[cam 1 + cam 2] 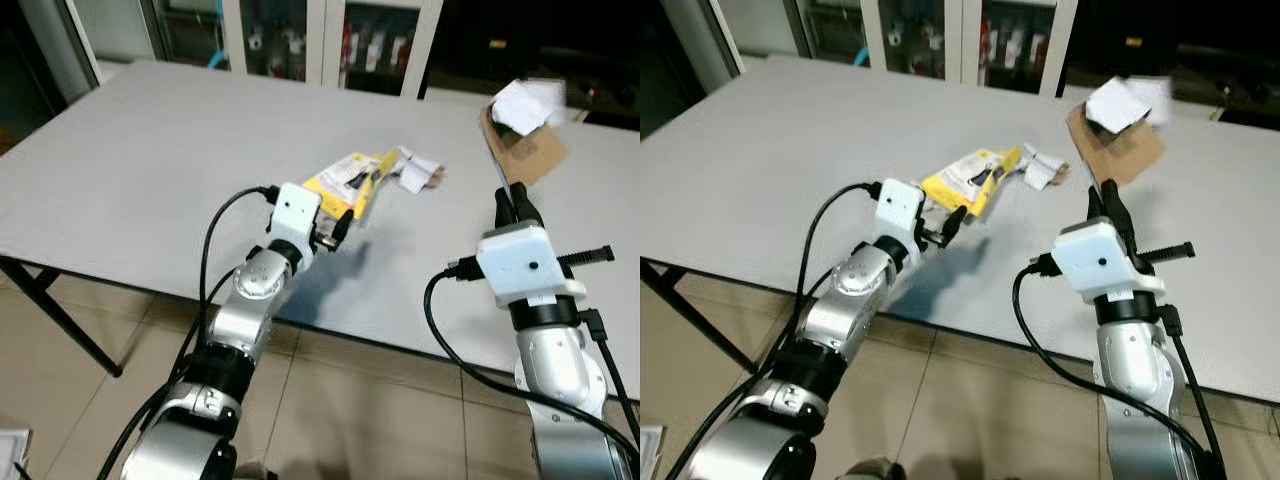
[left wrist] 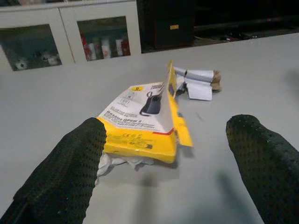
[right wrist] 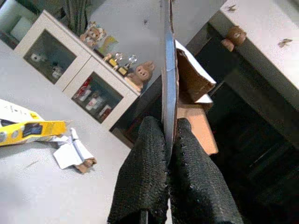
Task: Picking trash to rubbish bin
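A wide grey desk (image 1: 150,170) stands on a tiled floor (image 1: 90,400), with glass-fronted white cabinets (image 1: 300,40) behind its far edge. Near the middle of the desk, toward its near edge, lies a yellow box (image 1: 345,180) with a printed white label, its flap torn open; crumpled white paper sticks out from under its near end. Just beyond it, toward the far edge, lies a small scrap of white paper (image 1: 418,170) with a brown bit at one end, apart from the box. The left gripper (image 1: 338,228) is low over the desk at the box's near end, its 2 black fingers (image 2: 65,172) spread wide apart: in the left wrist view one finger lies against the box's near yellow corner, the other stands well off to the side over bare desk, and the box sits in the gap but closer to the first finger. The right gripper (image 1: 517,203) is raised above the desk's right part, its 2 fingers (image 3: 145,172) pressed together on the thin edge of a brown cardboard piece (image 1: 528,150), which is held up clear of the desk with a crumpled white sheet (image 1: 525,103) at its top.
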`<state>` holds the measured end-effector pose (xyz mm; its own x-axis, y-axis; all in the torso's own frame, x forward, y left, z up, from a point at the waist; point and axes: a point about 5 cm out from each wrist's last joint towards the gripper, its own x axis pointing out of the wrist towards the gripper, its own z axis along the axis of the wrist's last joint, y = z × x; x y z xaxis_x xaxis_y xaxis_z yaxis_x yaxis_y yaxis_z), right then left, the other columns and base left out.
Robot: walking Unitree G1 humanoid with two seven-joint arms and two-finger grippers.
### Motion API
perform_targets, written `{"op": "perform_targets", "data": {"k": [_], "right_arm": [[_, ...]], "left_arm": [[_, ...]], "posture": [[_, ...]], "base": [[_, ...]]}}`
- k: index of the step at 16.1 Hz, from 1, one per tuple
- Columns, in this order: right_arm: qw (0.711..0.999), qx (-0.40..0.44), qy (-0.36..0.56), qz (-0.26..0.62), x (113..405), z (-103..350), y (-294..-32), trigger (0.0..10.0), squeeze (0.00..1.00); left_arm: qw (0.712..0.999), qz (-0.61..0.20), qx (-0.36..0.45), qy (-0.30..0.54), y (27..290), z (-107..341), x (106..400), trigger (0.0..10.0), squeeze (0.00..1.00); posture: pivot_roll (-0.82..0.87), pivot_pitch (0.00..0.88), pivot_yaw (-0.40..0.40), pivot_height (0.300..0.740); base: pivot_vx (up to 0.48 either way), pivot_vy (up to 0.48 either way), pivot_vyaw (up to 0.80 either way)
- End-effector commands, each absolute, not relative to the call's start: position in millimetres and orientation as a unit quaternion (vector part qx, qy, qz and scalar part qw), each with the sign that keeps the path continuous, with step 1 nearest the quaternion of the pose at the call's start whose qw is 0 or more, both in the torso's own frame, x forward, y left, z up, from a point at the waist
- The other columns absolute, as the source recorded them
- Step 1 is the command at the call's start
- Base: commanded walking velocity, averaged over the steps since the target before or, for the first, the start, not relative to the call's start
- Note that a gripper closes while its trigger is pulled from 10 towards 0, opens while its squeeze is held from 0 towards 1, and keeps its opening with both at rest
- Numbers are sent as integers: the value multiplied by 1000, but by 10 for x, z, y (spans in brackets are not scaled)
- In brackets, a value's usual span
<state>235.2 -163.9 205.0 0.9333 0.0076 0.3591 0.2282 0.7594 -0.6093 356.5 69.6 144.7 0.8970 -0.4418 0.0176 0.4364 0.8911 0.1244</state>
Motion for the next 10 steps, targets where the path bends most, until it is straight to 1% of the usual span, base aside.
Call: {"op": "perform_targets", "data": {"k": [1,8,10], "right_arm": [[920,-347,-172,-62,2335,2057,-1659,10000,0],[920,-350,-168,-61,2329,2040,-1661,10000,0],[920,-351,-167,-60,2331,2036,-1665,10000,0]], "left_arm": [[970,-232,62,-23,640,1458,3562,10000,0],[971,-231,63,-17,651,1444,3567,10000,0],[971,-230,63,-15,651,1438,3569,10000,0]], "posture": [[96,93,-26,740],[95,94,-25,740],[95,94,-25,740]], "base": [[0,-435,0],[0,-422,0],[244,-382,0]]}}
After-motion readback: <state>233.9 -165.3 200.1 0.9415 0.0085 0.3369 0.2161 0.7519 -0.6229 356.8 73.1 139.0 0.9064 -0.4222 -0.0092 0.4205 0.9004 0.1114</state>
